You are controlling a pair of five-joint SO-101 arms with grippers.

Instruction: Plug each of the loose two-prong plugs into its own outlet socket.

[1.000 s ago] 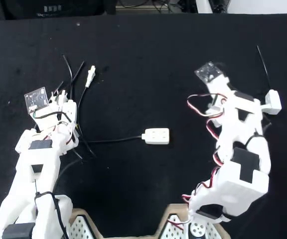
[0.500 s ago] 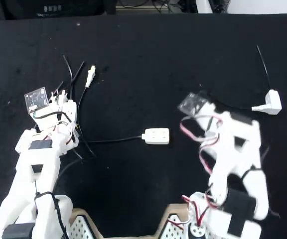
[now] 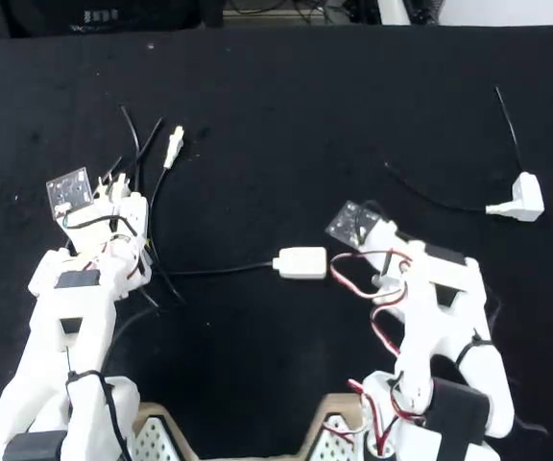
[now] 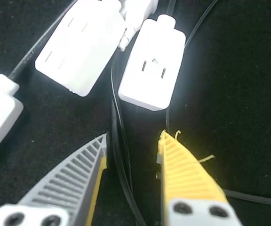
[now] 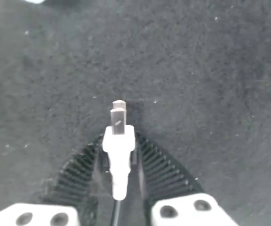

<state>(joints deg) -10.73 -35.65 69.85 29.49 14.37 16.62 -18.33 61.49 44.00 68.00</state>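
Observation:
My right gripper (image 5: 118, 140) is shut on a white two-prong plug (image 5: 118, 134), prongs pointing forward over the black mat. In the high view the right arm (image 3: 420, 288) sits just right of a white outlet socket (image 3: 300, 262) on a black cord. My left gripper (image 4: 132, 139) is open, straddling a black cable (image 4: 118, 155). Just beyond its fingertips lie two white outlet sockets (image 4: 153, 63) (image 4: 81, 44). In the high view the left gripper (image 3: 123, 200) is at the left. A loose plug (image 3: 173, 146) lies beyond it.
A white angled plug piece (image 3: 518, 202) with black cords lies at the far right. Several black cables (image 3: 142, 144) tangle around the left arm. The arms' bases stand at the near edge, and the black mat (image 3: 286, 106) covers the table.
The right arm has swung from the far right, beside the white angled piece, toward the middle next to the outlet socket. The left arm has kept still.

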